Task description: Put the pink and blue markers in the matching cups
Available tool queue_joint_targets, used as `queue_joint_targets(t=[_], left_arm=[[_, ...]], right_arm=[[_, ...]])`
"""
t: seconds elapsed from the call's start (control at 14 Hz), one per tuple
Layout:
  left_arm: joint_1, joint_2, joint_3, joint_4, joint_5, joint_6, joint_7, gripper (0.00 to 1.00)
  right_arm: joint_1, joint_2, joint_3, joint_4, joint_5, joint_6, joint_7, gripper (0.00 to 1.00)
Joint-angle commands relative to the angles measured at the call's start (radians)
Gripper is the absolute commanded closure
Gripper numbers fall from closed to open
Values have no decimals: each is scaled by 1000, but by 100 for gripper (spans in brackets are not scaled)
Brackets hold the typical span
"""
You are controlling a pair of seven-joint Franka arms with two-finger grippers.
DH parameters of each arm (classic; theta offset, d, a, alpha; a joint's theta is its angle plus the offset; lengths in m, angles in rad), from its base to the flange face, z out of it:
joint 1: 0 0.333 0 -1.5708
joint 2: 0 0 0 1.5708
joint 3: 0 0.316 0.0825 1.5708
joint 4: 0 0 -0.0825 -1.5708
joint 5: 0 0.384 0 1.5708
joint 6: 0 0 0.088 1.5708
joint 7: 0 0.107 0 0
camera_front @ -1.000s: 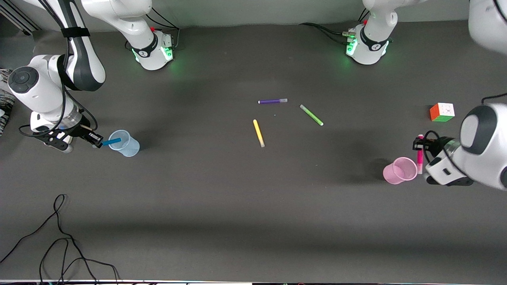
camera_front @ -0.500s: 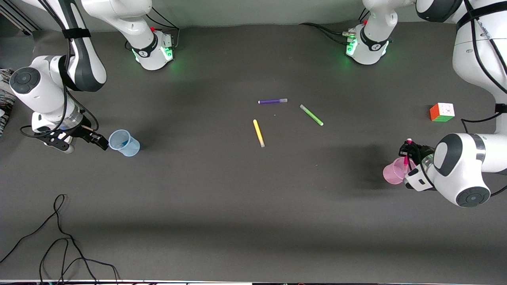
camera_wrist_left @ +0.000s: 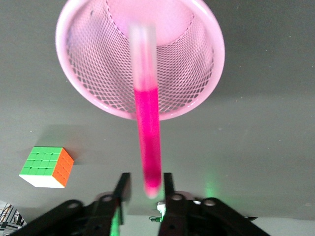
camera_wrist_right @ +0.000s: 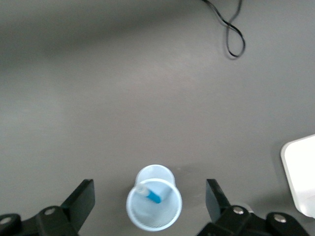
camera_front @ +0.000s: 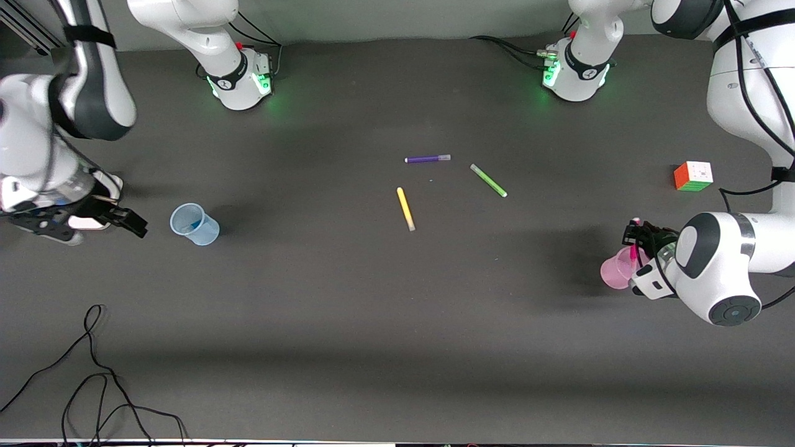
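Pink marker [camera_wrist_left: 147, 132] hangs tip-first into the pink mesh cup [camera_wrist_left: 93, 96], just being released by the left claw [camera_wrist_left: 146, 189]; blue marker [camera_wrist_right: 149, 195] already sits in the blue cup [camera_wrist_right: 170, 216] below the spread right claw [camera_wrist_right: 150, 201].

The slim magenta-pink marker [camera_wrist_left: 148, 129] points its paler end into the pink mesh cup [camera_front: 615, 271], which stands at about four o'clock on the table. The bright blue marker [camera_wrist_right: 149, 194] leans inside the translucent pale blue cup [camera_front: 195, 224], at about nine o'clock.
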Motion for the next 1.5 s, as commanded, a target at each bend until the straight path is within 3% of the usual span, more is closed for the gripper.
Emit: queue_joint_targets(t=[0.0, 0.14, 0.43, 0.71, 1.07, 1.21, 1.43], left_arm=[[-13, 9, 4, 65, 15, -55, -9, 0], [-11, 9, 5, 126, 13, -86, -23, 0], [-4, -1, 4, 172, 9, -121, -26, 0], [36, -170, 2, 151, -53, -95, -22, 0], [58, -490, 1, -113, -120, 119, -23, 0], [55, -550, 1, -148, -120, 141, -22, 0], [29, -602, 4, -148, -122, 169, -23, 0]], right_arm=[[2, 4, -1, 191, 91, -241, -102, 0], [2, 2, 2, 295, 94, -401, -132, 0], [4, -38, 2, 332, 101, -481, -133, 0], [7, -65, 10, 362, 99, -545, -150, 0], [16, -64, 48, 414, 90, -570, -164, 0], [16, -56, 92, 414, 87, -570, -164, 0], [14, -56, 99, 414, 90, -570, -166, 0]])
